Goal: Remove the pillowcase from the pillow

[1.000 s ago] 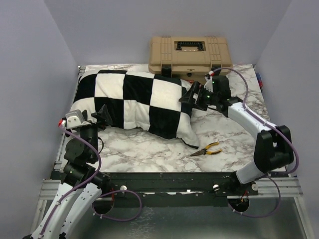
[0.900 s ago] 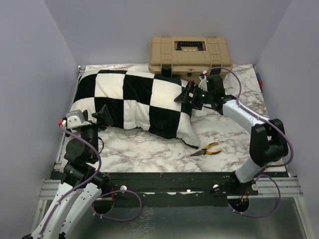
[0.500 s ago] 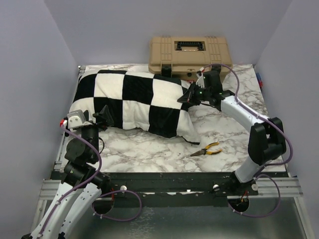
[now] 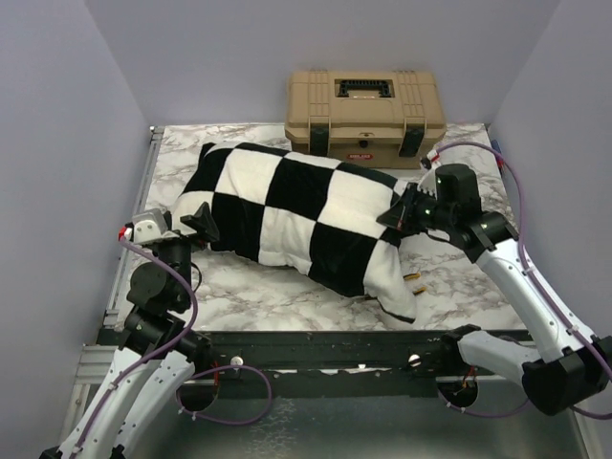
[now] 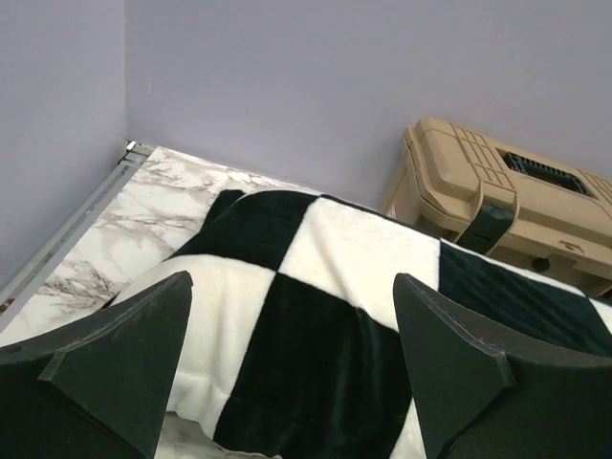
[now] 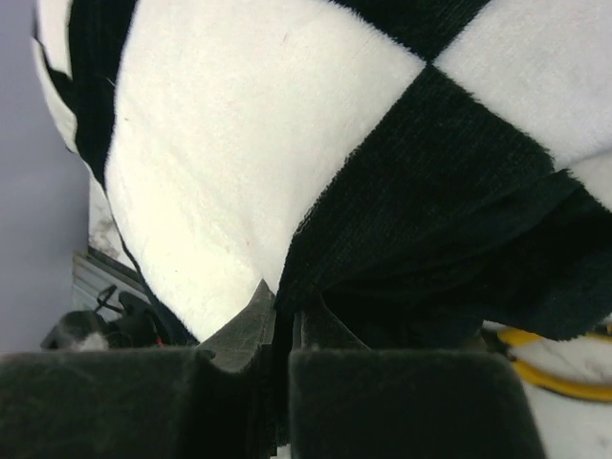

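Note:
The black and white checkered pillowcase (image 4: 296,215) lies plump and slanted across the marble table, filling the left wrist view (image 5: 325,316) and the right wrist view (image 6: 249,143). The pillow is hidden inside it. My right gripper (image 4: 394,217) is at the pillowcase's right end, its jaws shut on a fold of the checkered fabric (image 6: 287,311). My left gripper (image 4: 198,218) sits just short of the pillowcase's left end. Its fingers stand wide open (image 5: 292,282) with nothing between them.
A tan toolbox (image 4: 365,107) stands at the back against the wall, also in the left wrist view (image 5: 507,206). Yellow-handled pliers (image 4: 417,281) peek out from under the pillowcase's near right corner (image 6: 564,368). Walls close in on three sides.
My right gripper went from open to shut on the pillowcase's right end and pulled it right and toward the front. The whole bundle shifted over the pliers. The left arm stayed put.

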`<state>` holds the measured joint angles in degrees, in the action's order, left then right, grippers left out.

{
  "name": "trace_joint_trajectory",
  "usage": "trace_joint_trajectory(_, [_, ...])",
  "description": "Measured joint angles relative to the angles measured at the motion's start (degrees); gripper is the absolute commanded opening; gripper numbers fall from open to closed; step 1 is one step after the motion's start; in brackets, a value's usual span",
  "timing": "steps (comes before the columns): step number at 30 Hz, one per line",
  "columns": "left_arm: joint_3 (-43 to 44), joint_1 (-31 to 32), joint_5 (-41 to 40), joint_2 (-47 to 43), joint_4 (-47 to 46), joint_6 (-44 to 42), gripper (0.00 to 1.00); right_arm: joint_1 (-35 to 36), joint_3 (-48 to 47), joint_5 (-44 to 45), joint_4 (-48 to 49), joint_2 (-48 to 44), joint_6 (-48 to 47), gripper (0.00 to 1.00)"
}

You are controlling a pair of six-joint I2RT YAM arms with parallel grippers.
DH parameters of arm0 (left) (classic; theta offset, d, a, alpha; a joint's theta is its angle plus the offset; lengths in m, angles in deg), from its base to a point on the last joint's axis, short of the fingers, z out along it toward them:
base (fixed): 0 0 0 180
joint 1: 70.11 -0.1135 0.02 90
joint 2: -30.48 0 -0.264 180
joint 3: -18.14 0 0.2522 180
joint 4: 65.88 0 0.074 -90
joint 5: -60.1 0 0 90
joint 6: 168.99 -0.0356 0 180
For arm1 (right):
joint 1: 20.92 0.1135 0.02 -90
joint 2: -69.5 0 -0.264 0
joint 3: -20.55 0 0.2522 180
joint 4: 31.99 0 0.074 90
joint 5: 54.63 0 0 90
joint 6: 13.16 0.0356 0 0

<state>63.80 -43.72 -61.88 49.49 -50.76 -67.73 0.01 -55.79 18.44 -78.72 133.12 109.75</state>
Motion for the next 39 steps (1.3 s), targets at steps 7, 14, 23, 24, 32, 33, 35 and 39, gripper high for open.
trace_joint_trajectory(7, [0.0, 0.0, 0.0, 2.08, 0.02, 0.02, 0.87, -0.02, 7.98, -0.39, -7.96, -6.45, -0.13, 0.33])
trace_joint_trajectory(14, [0.0, 0.0, 0.02, 4.68, 0.02, 0.04, 0.87, -0.02, -0.11, 2.95, -17.05, -7.3, -5.03, 1.0])
trace_joint_trajectory(23, [0.0, 0.0, 0.02, 5.27, 0.04, 0.02, 0.87, -0.04, -19.78, 7.52, -20.22, 3.72, -11.39, 1.0])
trace_joint_trajectory(24, [0.0, 0.0, 0.02, 5.27, 0.04, 0.04, 0.87, -0.04, -21.62, 7.48, -20.09, 5.62, -11.96, 1.0])
trace_joint_trajectory(32, [0.0, 0.26, 0.04, 5.25, 0.04, 0.04, 0.87, -0.04, -36.0, 2.67, -16.87, 23.65, -16.26, 1.0])
trace_joint_trajectory(33, [0.0, 0.37, 0.04, 5.25, 0.04, 0.02, 0.87, -0.02, -37.62, 2.08, -16.26, 26.1, -16.9, 1.0])
trace_joint_trajectory(35, [0.0, 0.37, 0.04, 5.2, 0.04, 0.04, 0.87, -0.04, -40.57, 1.29, -15.67, 30.69, -18.21, 1.0])
trace_joint_trajectory(39, [0.0, 0.37, 0.09, 5.16, 0.04, 0.04, 0.87, -0.04, -46.27, -1.07, -14.69, 39.71, -20.72, 1.0])
